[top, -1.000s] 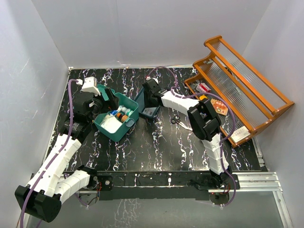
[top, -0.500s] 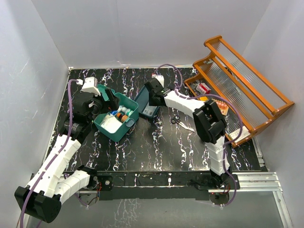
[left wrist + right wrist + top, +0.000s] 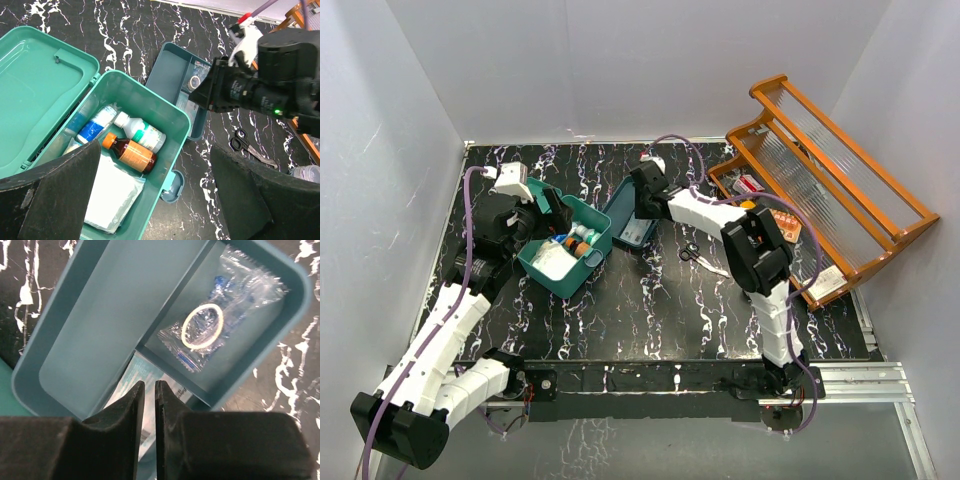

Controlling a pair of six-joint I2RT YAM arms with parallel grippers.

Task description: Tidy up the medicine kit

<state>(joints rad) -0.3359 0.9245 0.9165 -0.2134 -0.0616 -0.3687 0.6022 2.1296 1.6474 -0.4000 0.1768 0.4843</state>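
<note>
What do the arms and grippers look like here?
Both the left arm and right arm have blocky white links with black joints and a purple cable running along each. The fingers are matte black; a green light glows on the right wrist.

2 white arms (image 3: 440, 335); black joints; purple cables (image 3: 469, 240).

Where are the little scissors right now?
In the top view the scissors lie flat on the black marble table, right of centre, between the dark-teal divided tray and the orange wooden rack.
</note>
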